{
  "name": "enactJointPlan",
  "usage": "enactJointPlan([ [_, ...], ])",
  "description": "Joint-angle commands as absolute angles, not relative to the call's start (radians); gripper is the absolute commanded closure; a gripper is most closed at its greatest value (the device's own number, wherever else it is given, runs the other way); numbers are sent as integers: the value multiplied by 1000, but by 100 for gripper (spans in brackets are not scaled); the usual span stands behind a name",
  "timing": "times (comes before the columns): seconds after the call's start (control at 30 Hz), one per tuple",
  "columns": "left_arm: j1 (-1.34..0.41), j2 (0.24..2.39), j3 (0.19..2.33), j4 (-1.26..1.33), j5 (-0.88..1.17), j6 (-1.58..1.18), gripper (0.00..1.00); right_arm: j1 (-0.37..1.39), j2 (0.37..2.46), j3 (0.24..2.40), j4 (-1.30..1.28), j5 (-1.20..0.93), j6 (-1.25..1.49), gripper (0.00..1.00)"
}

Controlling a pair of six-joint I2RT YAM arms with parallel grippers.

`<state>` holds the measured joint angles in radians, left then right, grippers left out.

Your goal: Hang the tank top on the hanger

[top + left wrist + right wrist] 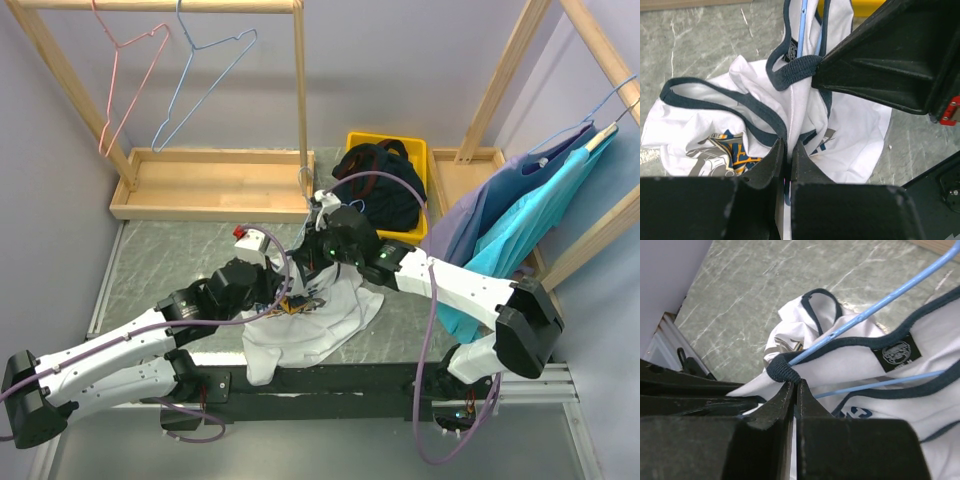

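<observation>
The white tank top [315, 320] with navy trim lies bunched on the table between the arms. My left gripper [788, 147] is shut on a fold of its white fabric near the printed graphic [722, 155]. My right gripper [795, 384] is shut on the navy-trimmed shoulder strap [782, 371], lifting it. The light-blue wire hanger [875, 307] runs through the neck opening, and one wire end pokes into that strap; much of it shows outside the cloth. In the left wrist view the hanger [802, 25] shows inside the neck, with the right gripper's fingers [880, 65] on the strap [797, 70].
A pink hanger [125, 80] and a second light-blue hanger [205, 75] hang on the wooden rack [215, 185] at the back left. A yellow bin [355, 140] holds a dark garment [385, 185]. Teal and purple shirts [520, 215] hang at the right.
</observation>
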<state>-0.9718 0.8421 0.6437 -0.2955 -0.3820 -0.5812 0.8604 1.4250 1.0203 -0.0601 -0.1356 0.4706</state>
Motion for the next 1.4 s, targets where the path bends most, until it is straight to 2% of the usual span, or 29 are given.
enactJointPlan([
  [0.0, -971, 822, 693, -305, -377, -545, 99, 836, 1376, 1095, -84, 34, 433, 90],
  [0.03, -971, 822, 695, -305, -376, -543, 99, 839, 1370, 1098, -92, 43, 428, 86],
  [0.07, -971, 822, 696, -305, -373, -542, 99, 839, 1365, 1094, -91, 48, 411, 74],
  [0.17, -969, 833, 704, -313, -368, -532, 99, 839, 1327, 1077, -84, 106, 394, 58],
  [0.33, -973, 839, 715, -325, -362, -526, 99, 835, 1310, 1111, -107, 267, 333, 54],
  [0.43, -971, 833, 718, -328, -356, -522, 99, 819, 1341, 1150, -94, 336, 296, 45],
  [0.73, -971, 842, 758, -347, -336, -494, 99, 756, 1518, 1354, -78, 230, 183, 37],
  [0.9, -973, 848, 781, -353, -337, -479, 99, 756, 1583, 1413, -120, 192, 170, 37],
  [1.1, -973, 848, 808, -365, -345, -462, 99, 755, 1609, 1410, -112, 184, 184, 45],
  [1.2, -971, 848, 821, -371, -345, -451, 99, 756, 1594, 1405, -101, 193, 186, 57],
  [1.23, -973, 850, 827, -373, -348, -448, 99, 756, 1589, 1414, -103, 192, 186, 78],
  [1.27, -973, 853, 831, -380, -350, -445, 99, 756, 1588, 1425, -116, 205, 181, 88],
  [1.33, -971, 856, 850, -387, -353, -433, 99, 770, 1577, 1459, -135, 222, 170, 100],
  [1.37, -971, 861, 860, -393, -356, -428, 99, 779, 1571, 1466, -149, 245, 154, 100],
])
